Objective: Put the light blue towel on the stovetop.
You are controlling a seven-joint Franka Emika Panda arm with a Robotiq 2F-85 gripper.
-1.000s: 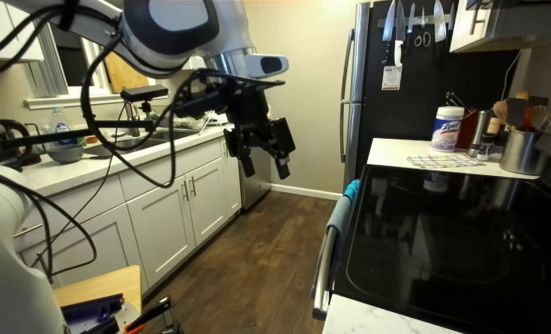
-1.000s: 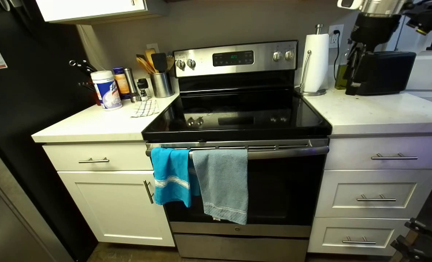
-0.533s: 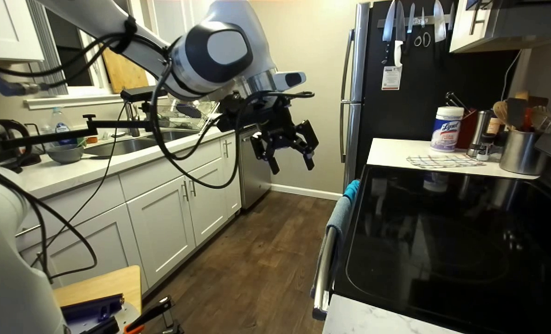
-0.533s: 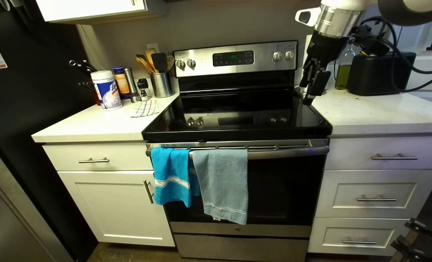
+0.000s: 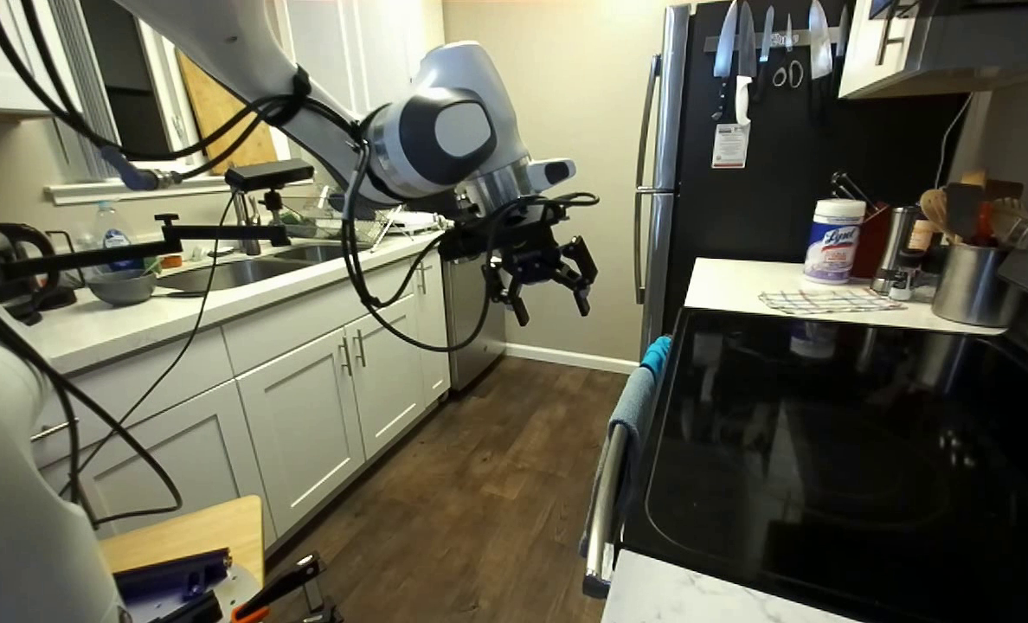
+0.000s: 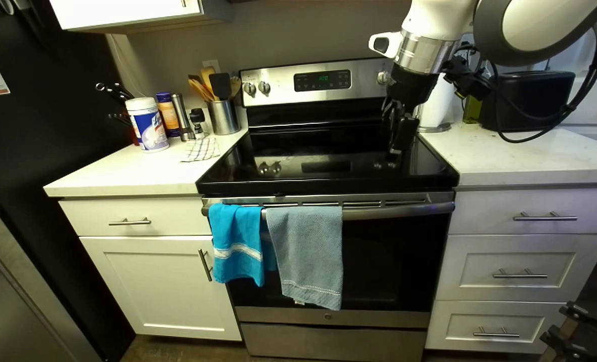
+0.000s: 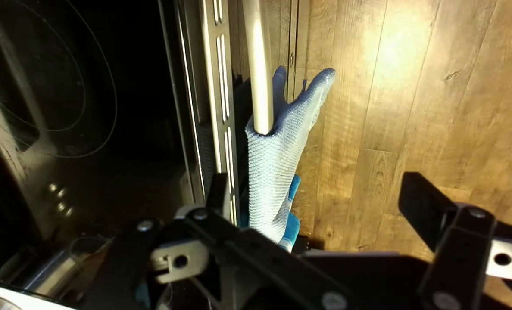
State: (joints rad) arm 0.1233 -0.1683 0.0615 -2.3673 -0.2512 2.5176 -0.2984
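Note:
The light blue towel hangs folded over the oven handle. Its top edge shows in an exterior view, and it also shows in the wrist view. The black stovetop lies just behind and above the handle; it is also in the wrist view. My gripper is open and empty, in the air above and in front of the handle. In the wrist view the jaws stand wide apart, with the towel below and between them, nearer the stove-side finger. Nothing touches the towel.
A bright blue towel hangs beside the light blue one. A Lysol tub, a utensil holder and a checked cloth stand on the counter beyond the stove. A paper towel roll and black toaster stand on the opposite counter.
The arm has swung out over the aisle toward the stove, and the gripper has moved closer to the handle, slowing lately. The gripper stays open. The towels have not moved.

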